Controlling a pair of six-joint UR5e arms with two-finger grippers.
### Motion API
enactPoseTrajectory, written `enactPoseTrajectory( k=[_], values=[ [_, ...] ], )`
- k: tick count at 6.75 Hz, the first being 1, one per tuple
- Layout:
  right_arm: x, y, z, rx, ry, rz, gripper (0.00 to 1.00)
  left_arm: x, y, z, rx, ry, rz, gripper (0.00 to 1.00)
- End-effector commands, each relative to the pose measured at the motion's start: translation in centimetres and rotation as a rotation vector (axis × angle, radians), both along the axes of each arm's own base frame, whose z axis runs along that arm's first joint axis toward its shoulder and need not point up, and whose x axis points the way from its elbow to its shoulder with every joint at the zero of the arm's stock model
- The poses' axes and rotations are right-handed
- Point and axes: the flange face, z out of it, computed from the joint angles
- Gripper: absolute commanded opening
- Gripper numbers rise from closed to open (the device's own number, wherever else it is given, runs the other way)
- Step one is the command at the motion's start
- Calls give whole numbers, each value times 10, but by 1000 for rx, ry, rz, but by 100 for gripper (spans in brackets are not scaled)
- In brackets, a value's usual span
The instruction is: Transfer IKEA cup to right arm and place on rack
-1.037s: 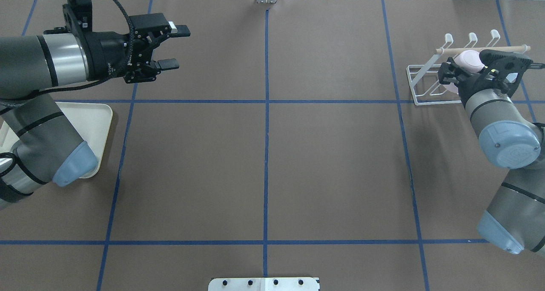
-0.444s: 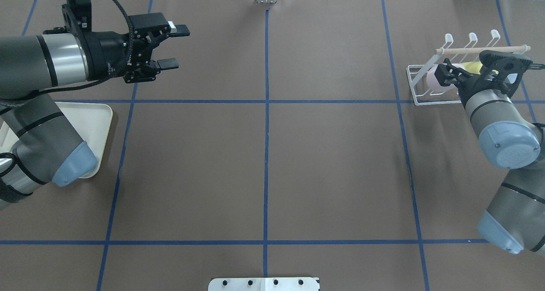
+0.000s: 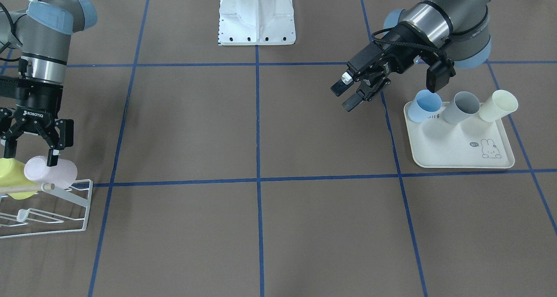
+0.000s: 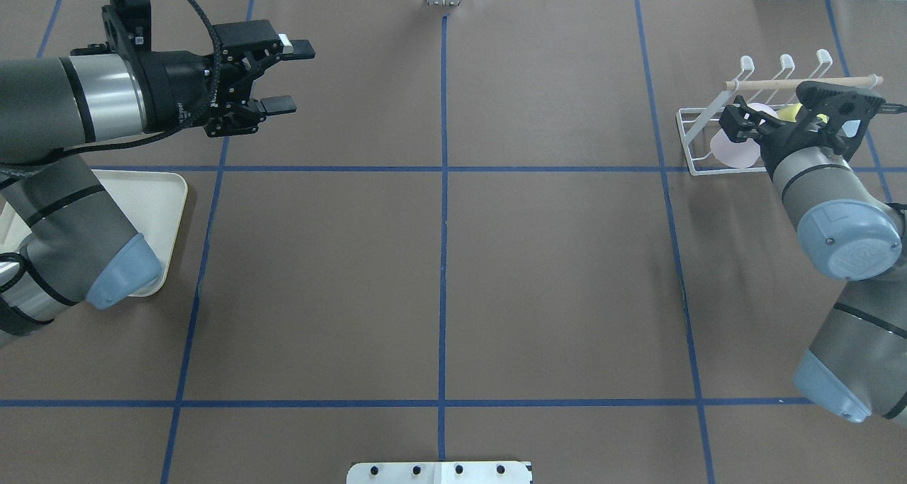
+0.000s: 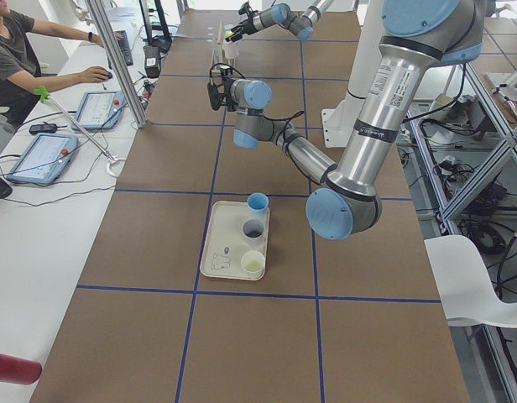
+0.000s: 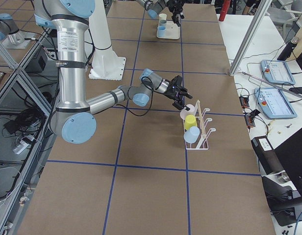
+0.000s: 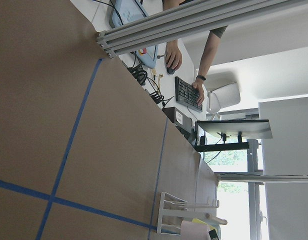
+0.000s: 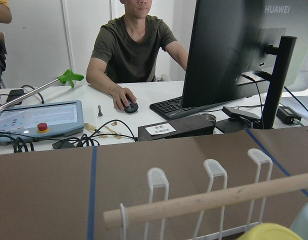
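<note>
The pink IKEA cup (image 3: 61, 174) lies on its side on the white wire rack (image 3: 82, 201), beside a yellow cup (image 3: 11, 175). In the overhead view the pink cup (image 4: 737, 149) shows its round end inside the rack (image 4: 689, 138). My right gripper (image 3: 30, 155) hangs just above it with its jaws spread wide. One fingertip (image 3: 53, 159) is at the cup's top and the other is over the yellow cup. My left gripper (image 3: 348, 95) is open and empty, up in the air beside the tray; it also shows in the overhead view (image 4: 287, 75).
A cream rabbit-print tray (image 3: 461, 151) holds a blue cup (image 3: 424, 106), a grey cup (image 3: 462, 108) and a cream cup (image 3: 499, 105). The rack's wooden rod (image 8: 209, 200) crosses the right wrist view. A pale blue cup (image 6: 191, 135) also sits in the rack. Operators sit at the far desk.
The right gripper has opened wider and released the pink cup onto the rack, barely moving in the overhead view. The left arm has barely moved.
</note>
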Motion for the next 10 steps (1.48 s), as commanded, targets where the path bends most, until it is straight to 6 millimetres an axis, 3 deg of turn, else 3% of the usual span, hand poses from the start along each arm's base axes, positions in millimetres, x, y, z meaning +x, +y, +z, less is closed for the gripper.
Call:
enactPoseTrajectory(
  k=[1,3,4,5,6,8,10],
  values=[
    [8,16,-49,13,-114,-94,100,-40,-11,34,76,-121,2,100],
    [11,28,-78,14,-179,-163,100,-102,-24,93,191,-359,0,100],
    [13,34,-92,10,-221,-216,100,-133,-17,132,250,-459,4,100],
    [9,38,-105,11,-261,-260,100,-186,-8,179,298,-564,4,100],
    [4,40,-113,5,-299,-291,100,-219,10,227,355,-680,3,100],
    [-2,39,-121,-4,-355,-302,100,-249,49,302,433,-883,58,100],
    [-4,39,-120,-13,-368,-299,100,-257,72,344,465,-1004,167,100]
  ],
)
